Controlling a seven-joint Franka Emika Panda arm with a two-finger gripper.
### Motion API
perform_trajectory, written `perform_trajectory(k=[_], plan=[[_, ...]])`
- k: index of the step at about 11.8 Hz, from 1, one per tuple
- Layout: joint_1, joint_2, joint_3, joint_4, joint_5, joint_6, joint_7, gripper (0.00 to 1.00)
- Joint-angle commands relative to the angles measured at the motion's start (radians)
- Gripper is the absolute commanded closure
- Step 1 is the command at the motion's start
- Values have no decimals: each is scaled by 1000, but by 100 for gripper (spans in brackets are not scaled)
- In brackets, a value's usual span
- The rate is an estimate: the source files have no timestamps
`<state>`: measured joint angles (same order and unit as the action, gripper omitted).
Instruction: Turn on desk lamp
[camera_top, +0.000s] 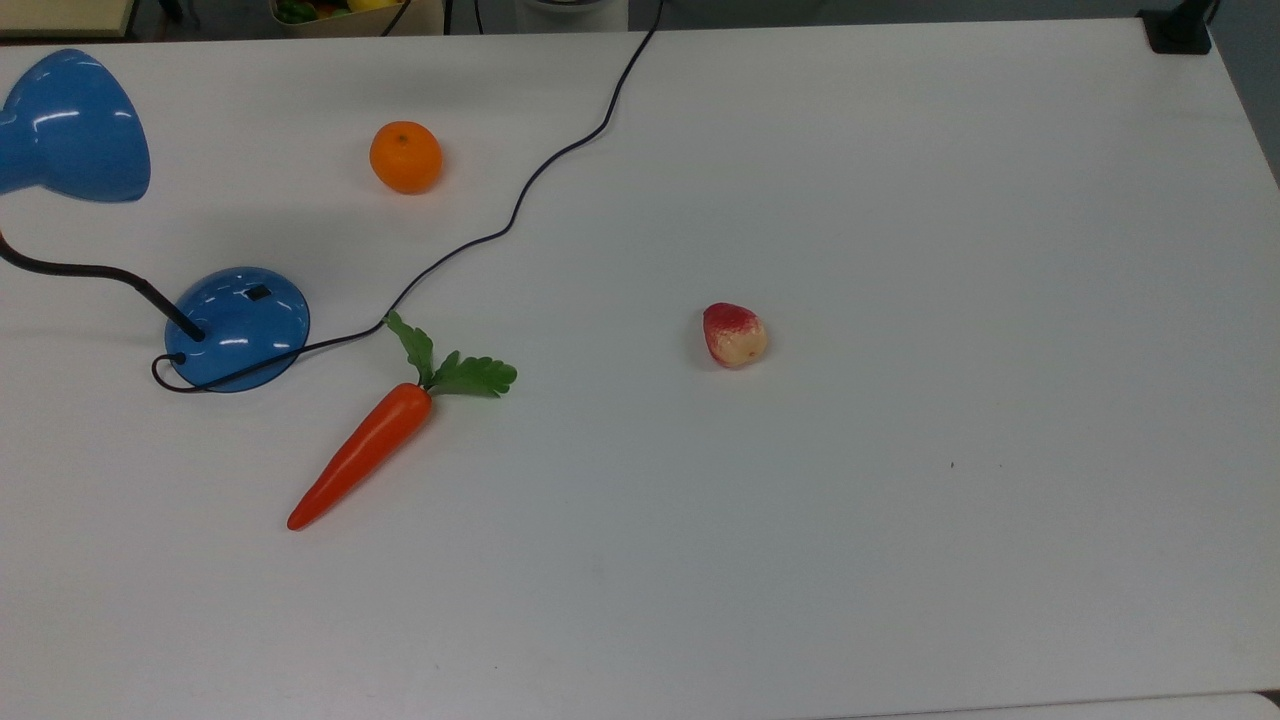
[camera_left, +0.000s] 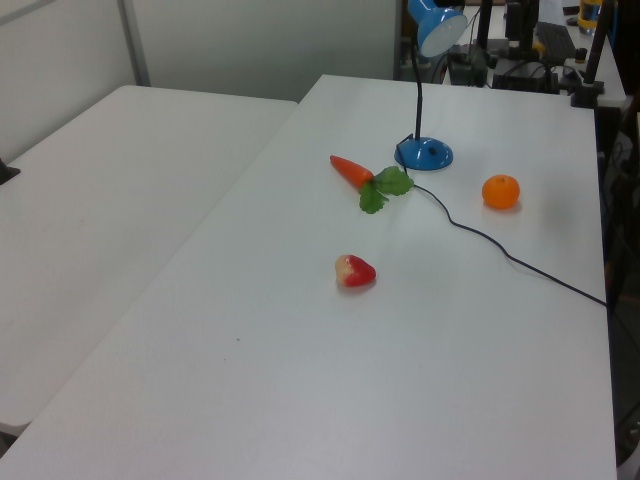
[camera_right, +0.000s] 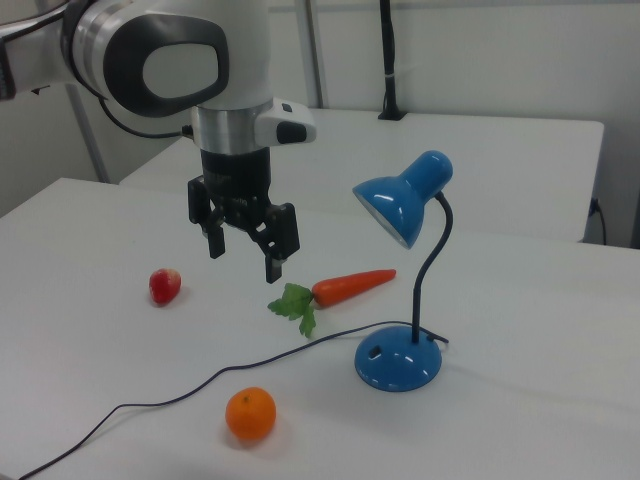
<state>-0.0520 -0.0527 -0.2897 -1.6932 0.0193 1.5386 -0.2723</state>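
The desk lamp is glossy blue, with a cone shade (camera_top: 70, 130), a black bent neck and a round domed base (camera_top: 238, 327) that carries a small black switch (camera_top: 258, 293). The base (camera_right: 398, 360) and shade (camera_right: 400, 200) stand at the right view's right; the lamp (camera_left: 424, 153) sits far back in the left view. Its black cord (camera_top: 520, 200) runs across the table. My gripper (camera_right: 243, 252) hangs open and empty above the table, to the right view's left of the lamp and well apart from it.
A toy carrot (camera_top: 365, 450) with green leaves lies beside the base. An orange (camera_top: 405, 157) sits further back, and a red-and-cream strawberry (camera_top: 734, 335) lies mid-table. The white table (camera_top: 900, 500) is bare to the top view's right. A second table (camera_left: 90, 200) adjoins in the left view.
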Motion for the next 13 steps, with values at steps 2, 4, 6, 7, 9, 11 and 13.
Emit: perform_trajectory(k=[2, 4, 6, 7, 9, 11, 13], plan=[[-17, -3, 4, 0, 80, 134, 216, 0], [-25, -4, 4, -5, 86, 150, 269, 11], [-52, -3, 4, -12, 129, 204, 297, 21], [-81, -4, 18, -29, 137, 253, 323, 21], [-187, -6, 123, -63, 140, 317, 363, 40], [-212, -16, 155, -120, 145, 392, 378, 65], [-265, -22, 234, -211, 160, 525, 471, 88]])
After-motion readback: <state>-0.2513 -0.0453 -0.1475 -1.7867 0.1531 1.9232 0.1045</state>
